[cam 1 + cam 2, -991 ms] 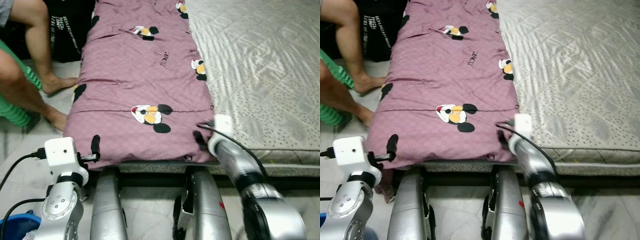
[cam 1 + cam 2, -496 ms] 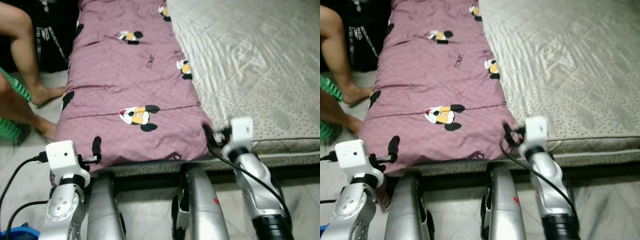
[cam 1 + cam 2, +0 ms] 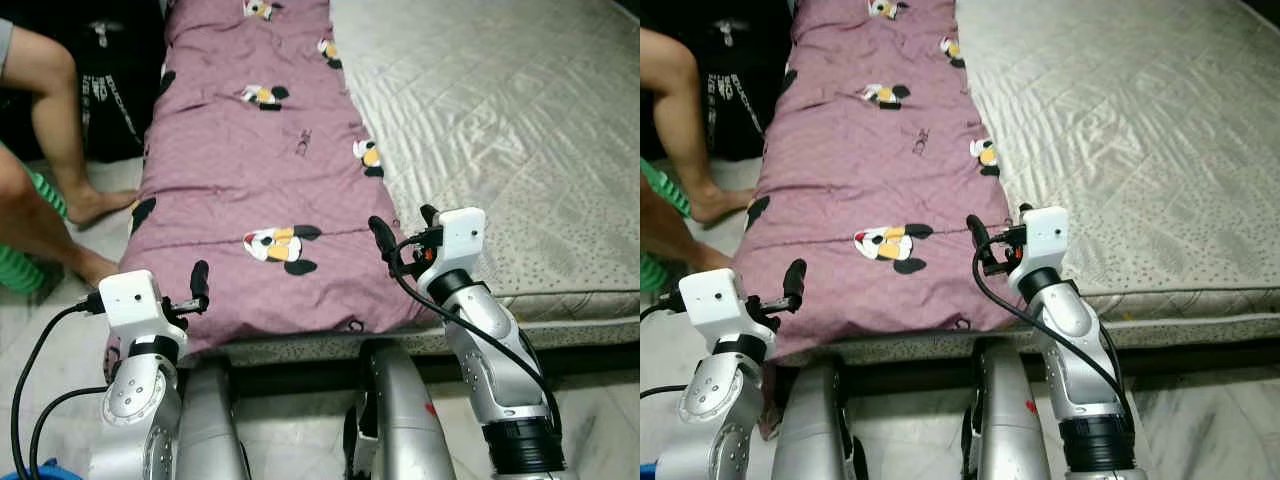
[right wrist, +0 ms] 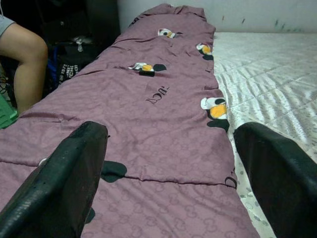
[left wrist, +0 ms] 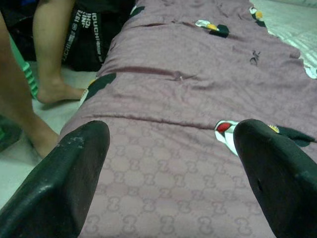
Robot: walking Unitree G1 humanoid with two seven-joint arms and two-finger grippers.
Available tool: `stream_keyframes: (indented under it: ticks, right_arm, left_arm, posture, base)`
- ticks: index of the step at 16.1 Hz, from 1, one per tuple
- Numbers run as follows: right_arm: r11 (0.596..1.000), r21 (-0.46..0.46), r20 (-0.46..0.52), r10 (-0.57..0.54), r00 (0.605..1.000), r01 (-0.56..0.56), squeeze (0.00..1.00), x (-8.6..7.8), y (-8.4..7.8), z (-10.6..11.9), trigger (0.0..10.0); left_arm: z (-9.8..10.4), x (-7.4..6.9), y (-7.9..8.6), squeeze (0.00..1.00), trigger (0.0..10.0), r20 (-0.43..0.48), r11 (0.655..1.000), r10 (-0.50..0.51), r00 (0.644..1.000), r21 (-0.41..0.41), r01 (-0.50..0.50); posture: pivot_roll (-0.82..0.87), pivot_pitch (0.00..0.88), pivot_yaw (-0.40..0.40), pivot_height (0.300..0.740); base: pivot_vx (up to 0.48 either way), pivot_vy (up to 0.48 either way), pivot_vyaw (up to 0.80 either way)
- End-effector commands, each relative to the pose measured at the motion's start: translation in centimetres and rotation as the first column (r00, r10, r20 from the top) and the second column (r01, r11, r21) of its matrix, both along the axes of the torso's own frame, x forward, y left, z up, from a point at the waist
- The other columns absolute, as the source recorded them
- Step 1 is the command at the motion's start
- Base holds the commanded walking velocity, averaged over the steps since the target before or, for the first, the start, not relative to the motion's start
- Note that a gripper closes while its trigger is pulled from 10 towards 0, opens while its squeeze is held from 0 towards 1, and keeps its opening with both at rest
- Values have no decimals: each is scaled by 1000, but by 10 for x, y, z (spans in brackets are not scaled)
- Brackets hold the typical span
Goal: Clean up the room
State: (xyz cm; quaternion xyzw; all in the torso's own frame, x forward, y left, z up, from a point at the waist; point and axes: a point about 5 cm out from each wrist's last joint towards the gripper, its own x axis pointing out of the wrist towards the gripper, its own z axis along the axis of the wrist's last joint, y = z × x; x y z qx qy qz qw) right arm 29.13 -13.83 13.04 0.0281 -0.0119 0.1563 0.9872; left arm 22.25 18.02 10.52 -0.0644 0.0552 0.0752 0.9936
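We see a mauve quilt (image 3: 270, 190) with cartoon mouse prints spread lengthwise along the left side of the bed, its near edge hanging a little over the foot of the mattress (image 3: 500, 130). The rest of the mattress, to the quilt's right, is bare, in pale grey quilted fabric.

Our right gripper (image 3: 402, 232) is raised over the quilt's near right corner, just above the seam where quilt meets bare mattress. Its two black fingers (image 4: 74, 173) are spread wide apart with nothing between them; in the right wrist view we look between them straight along the quilt toward the far wall. Whether the fingertips touch the cloth, we cannot tell.

Our left gripper (image 5: 171, 173) sits at the quilt's near left corner, close to the edge that drapes toward the floor. Its fingers (image 5: 64, 178) are likewise parted and hold nothing, the patterned cloth lying just beyond them.

To the left of the bed a person's bare legs (image 3: 60, 150) stand on the tiled floor (image 3: 40, 320), with a black bag (image 3: 110, 90) behind them against the bed and something green and ribbed (image 3: 25, 260) beside them.
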Motion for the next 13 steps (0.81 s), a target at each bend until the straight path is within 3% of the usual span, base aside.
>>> stream_keyframes:
  ticks: [1, 4, 6, 9, 11, 13]
  right_arm:
    - [1000, 6, 13, -6, 1000, 6, 0, 1, -3, 7, 10000]
    - [997, -59, 5, -47, 999, 48, 0, 5, -6, 2, 10000]
    - [996, -53, -37, -72, 997, 70, 0, 11, -12, -2, 10000]
    - [991, -129, -23, -45, 999, 41, 0, 20, -19, 3, 10000]
    - [990, -139, -39, -26, 999, 20, 0, 16, -20, 2, 10000]
    - [988, -153, -66, -15, 998, 5, 0, 5, -19, -9, 10000]
  left_arm:
    - [1, 3, -3, 0, 10000, 17, 1000, -11, 1000, -2, 11]
    - [-2, 6, -3, 0, 10000, 17, 1000, -16, 1000, -6, 16]
    - [-5, 12, -5, 0, 10000, 7, 1000, -17, 1000, 0, 17]
    - [-6, 20, -8, 0, 10000, 19, 999, -37, 999, 11, 37]
    - [-6, 22, -3, 0, 10000, 15, 999, -27, 1000, 18, 27]
    - [-5, 21, -2, 0, 10000, 21, 999, -18, 1000, 30, 17]
  posture:
    - [10, 38, -35, 612]
    - [1, 4, -11, 642]
    - [-13, 0, 10, 667]
    - [-35, 0, 35, 707]
    - [-39, 0, 37, 737]
    - [-29, 0, 34, 740]
  base:
    - [0, 0, 0]
    - [0, 0, 0]
    - [0, 0, 0]
    - [0, 0, 0]
    - [0, 0, 0]
    - [0, 0, 0]
